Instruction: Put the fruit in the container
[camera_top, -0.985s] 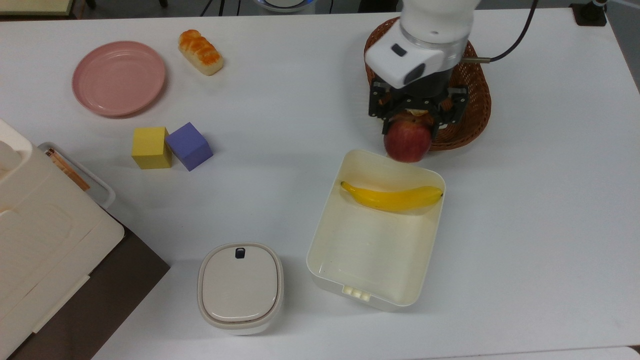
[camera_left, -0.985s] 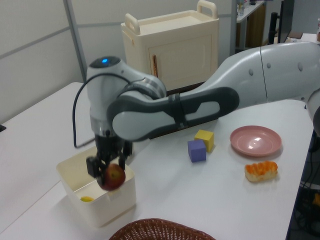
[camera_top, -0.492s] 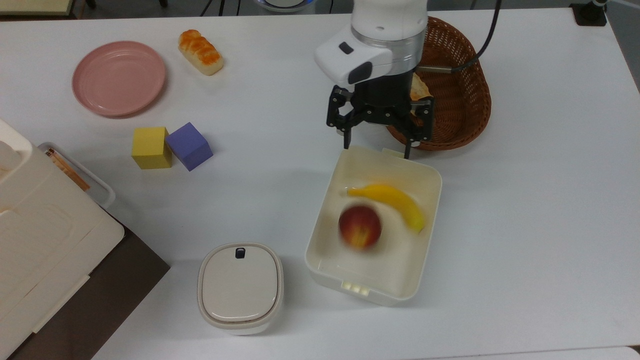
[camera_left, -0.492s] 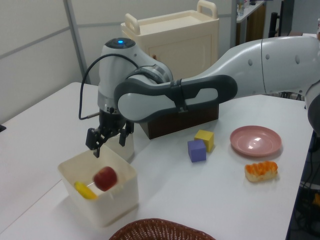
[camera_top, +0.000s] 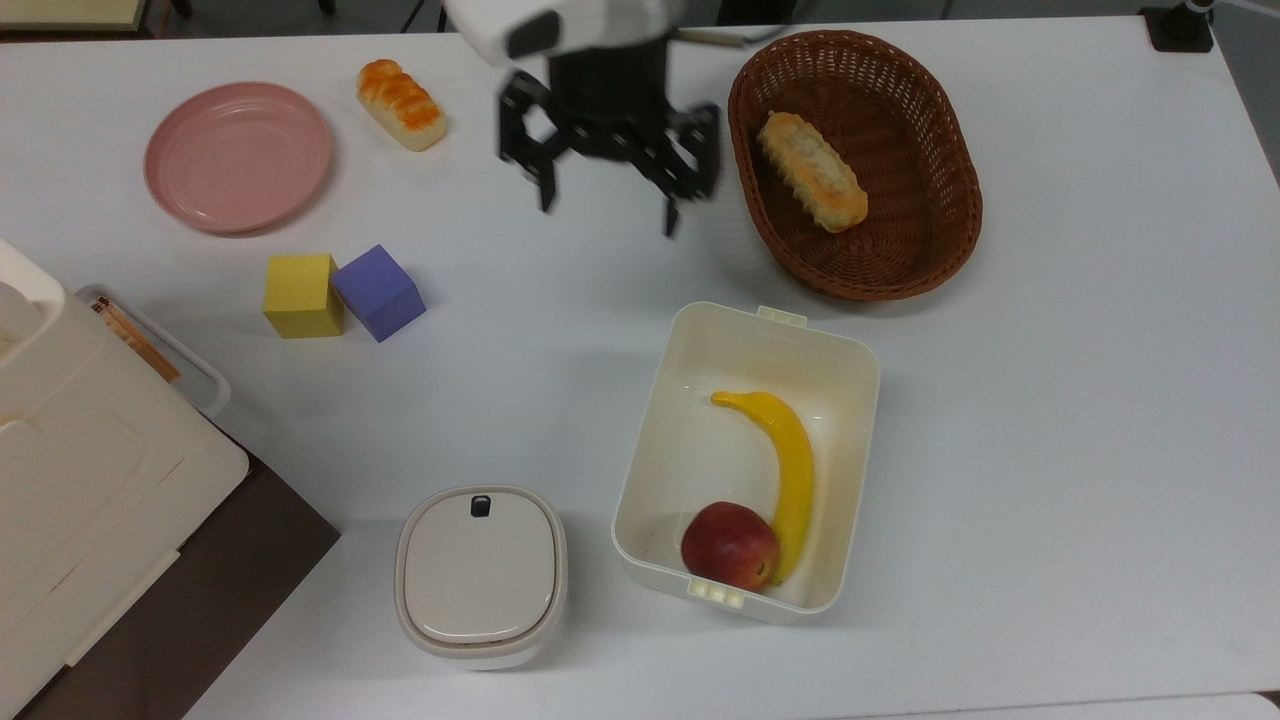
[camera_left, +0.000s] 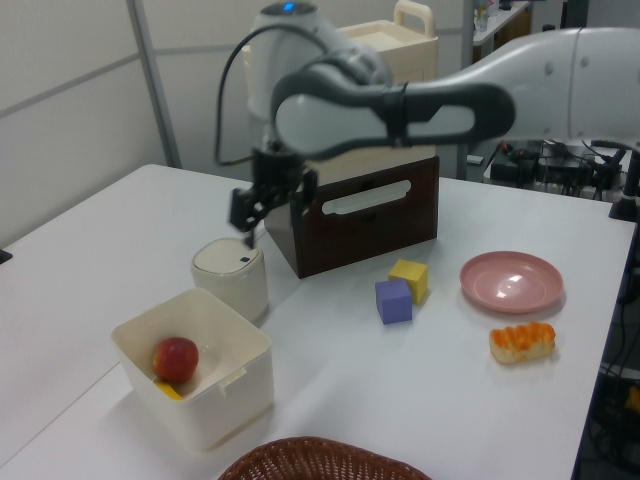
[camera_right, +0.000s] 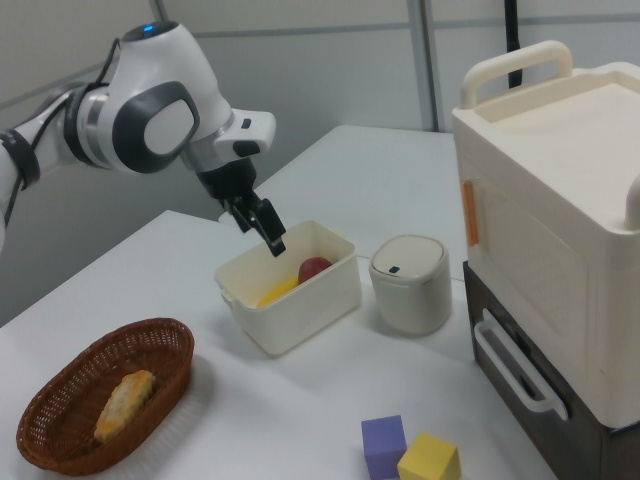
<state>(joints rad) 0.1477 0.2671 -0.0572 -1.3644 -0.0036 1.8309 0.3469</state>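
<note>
Table: white, spans the frame. Container: cream box, lower centre of the top view. Gripper: upper centre, raised, fingers spread wide, holding nothing. Banana: inside container. Fruit: inside container's lower corner, touching banana.

Bright, even light falls from above on the white table; shadows are soft and short, pooling faintly beside the container and basket; the gripper is smeared by motion blur in the top view; the left view looks slightly hazy.
</note>
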